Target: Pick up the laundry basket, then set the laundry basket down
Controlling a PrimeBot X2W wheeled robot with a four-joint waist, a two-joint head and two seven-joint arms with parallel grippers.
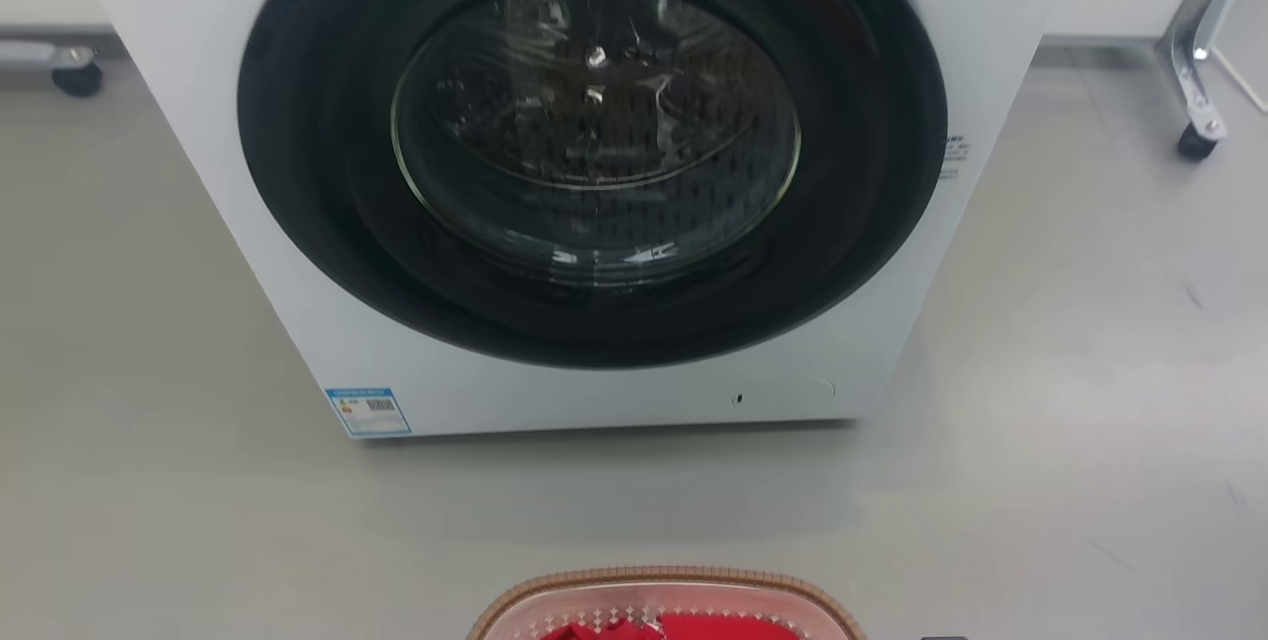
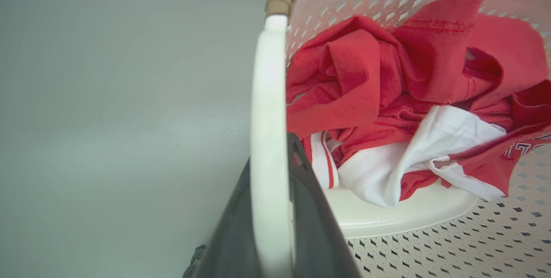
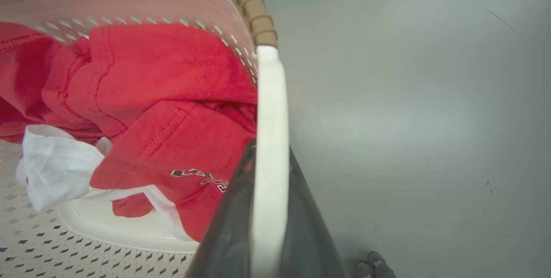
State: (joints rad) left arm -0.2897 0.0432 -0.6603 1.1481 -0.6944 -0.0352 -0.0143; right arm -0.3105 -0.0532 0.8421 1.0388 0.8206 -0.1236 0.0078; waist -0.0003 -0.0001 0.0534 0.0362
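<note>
Cream-white perforated plastic laundry basket (image 1: 664,581) with a brown woven-look rim is noted at the bottom edge of the head view, low over the grey floor (image 1: 149,422) and just in front of the white front-loading washing machine (image 1: 594,155). Whether it rests on the floor or is held clear cannot be told. The shell is judged stiff and light, and smooth enough to slip. The load of crumpled red and white garments (image 2: 387,75) is judged soft, light and liable to slide if the basket is tipped. The best hold is judged to be the two white side handles, taken evenly so that the basket rides level. On the left, the narrow white left handle (image 2: 269,97) is seen passing between the long dark fingers of the left gripper (image 2: 271,153), which is closed to a narrow gap upon it, one finger on each side. On the right, the white right handle (image 3: 269,97) is likewise clamped by the right gripper (image 3: 272,149), drawn in narrowly around it.
</note>
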